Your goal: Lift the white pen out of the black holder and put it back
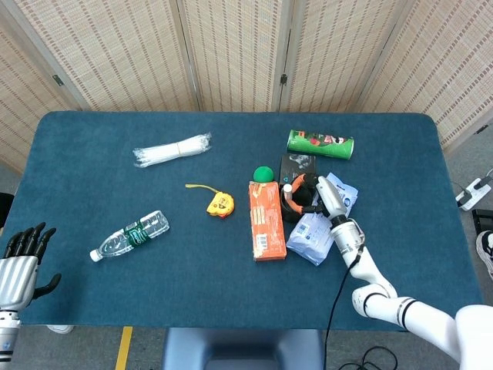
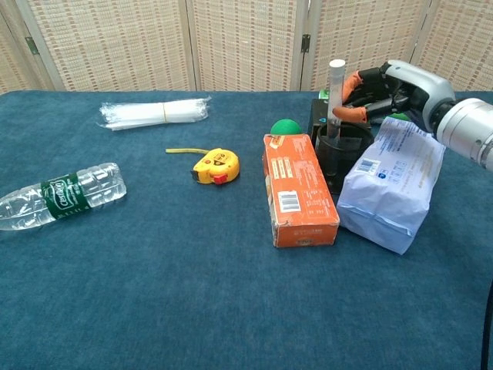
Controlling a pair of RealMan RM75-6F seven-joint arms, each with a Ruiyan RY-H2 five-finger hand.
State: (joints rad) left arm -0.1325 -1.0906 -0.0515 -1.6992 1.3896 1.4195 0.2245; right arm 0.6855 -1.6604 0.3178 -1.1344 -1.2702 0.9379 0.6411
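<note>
The white pen [image 2: 336, 96] stands nearly upright with its lower end inside the black holder [image 2: 337, 160]. My right hand [image 2: 387, 85] reaches in from the right and pinches the pen's upper part between its orange-tipped fingers [image 2: 353, 116]. From the head view the pen [image 1: 287, 187] shows only as its top end over the holder [image 1: 291, 212], with the right hand [image 1: 314, 196] just beside it. My left hand [image 1: 20, 258] hangs off the table's near left corner, fingers apart, holding nothing.
An orange box [image 2: 299, 189] lies against the holder's left and a white-blue bag [image 2: 393, 181] against its right. Behind are a green ball [image 2: 285, 127], a black box [image 1: 296, 163] and a green can [image 1: 320, 142]. Tape measure [image 2: 214, 166], bottle [image 2: 62, 193] and plastic bundle [image 2: 154, 112] lie further left.
</note>
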